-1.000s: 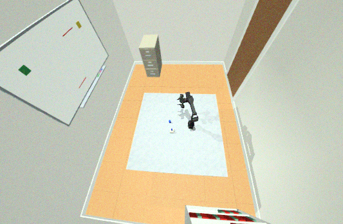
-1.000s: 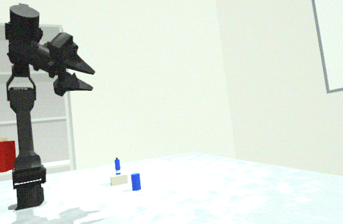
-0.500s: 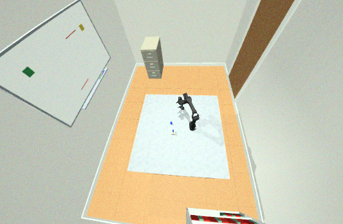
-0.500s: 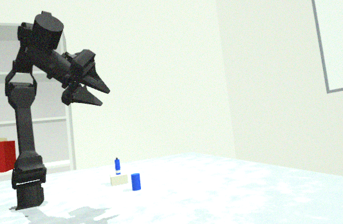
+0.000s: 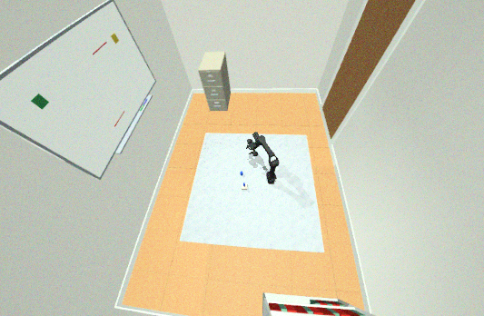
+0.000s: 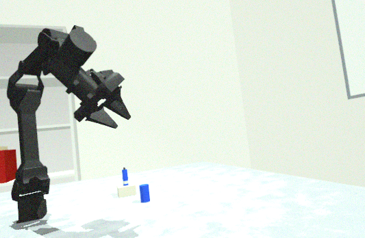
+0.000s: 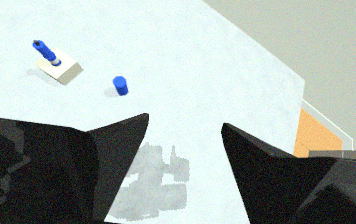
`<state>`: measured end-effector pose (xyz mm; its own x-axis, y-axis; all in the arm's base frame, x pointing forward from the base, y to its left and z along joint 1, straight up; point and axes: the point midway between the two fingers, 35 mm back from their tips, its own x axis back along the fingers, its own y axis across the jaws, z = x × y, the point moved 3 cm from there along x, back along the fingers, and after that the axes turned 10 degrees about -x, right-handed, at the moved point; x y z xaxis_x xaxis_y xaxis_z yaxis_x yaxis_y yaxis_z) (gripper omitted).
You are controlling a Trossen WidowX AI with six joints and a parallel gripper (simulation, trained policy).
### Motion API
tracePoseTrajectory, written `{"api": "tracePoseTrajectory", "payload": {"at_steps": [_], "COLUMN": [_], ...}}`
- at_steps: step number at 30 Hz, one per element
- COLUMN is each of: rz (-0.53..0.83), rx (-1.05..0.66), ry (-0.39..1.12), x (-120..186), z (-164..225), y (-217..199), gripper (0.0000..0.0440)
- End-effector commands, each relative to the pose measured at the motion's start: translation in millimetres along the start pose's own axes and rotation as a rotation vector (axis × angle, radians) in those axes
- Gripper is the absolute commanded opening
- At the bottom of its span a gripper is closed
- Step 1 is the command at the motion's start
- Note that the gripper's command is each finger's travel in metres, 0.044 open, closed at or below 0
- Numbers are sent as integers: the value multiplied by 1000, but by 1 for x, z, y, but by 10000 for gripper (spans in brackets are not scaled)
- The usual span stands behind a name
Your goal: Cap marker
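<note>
Hanging well above the pale table top (image 5: pixel 216 218) (image 6: pixel 248 212) (image 7: pixel 175 40), the gripper (image 5: pixel 251 150) (image 6: pixel 123 123) (image 7: pixel 185 122) stands open, nothing between its fingers; in the exterior view it sits left of the middle of the frame, tilted, its tips pointing down and to the right; the black arm (image 5: pixel 267 147) (image 6: pixel 29 130) rises at the left of that frame and bends over at upper left.

Marker (image 5: pixel 244 184) (image 6: pixel 124 176) (image 7: pixel 45 51): blue, upright in the cream holder block (image 5: pixel 244 188) (image 6: pixel 127 191) (image 7: pixel 65 72), dark tip uppermost and uncapped; lower middle of the exterior frame, upper left of the wrist frame.

Cap (image 5: pixel 242 173) (image 6: pixel 144 193) (image 7: pixel 120 85): blue, upright on the table top, apart from both block and gripper; just right of the block in the exterior view, to its lower right in the wrist view (the top view shows it as little more than a blue speck, slightly above the block).

Wrist view, further: the two dark fingers enter from lower left and lower right, a wide gap between them; the cap lies above and left of that gap, outside it; a grey shadow (image 7: pixel 172 197) falls on the table top, visible between the fingers.
</note>
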<state>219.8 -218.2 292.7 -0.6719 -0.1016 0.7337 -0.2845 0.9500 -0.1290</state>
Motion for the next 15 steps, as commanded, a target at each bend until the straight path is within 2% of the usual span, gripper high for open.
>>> {"api": "tracePoseTrajectory", "payload": {"at_steps": [1,15], "rz": [-39,-153], "rx": [10,53], "ry": [36,157], "x": [-13,-53], "z": [3,6], "y": [-2,1], "gripper": [320,319]}}
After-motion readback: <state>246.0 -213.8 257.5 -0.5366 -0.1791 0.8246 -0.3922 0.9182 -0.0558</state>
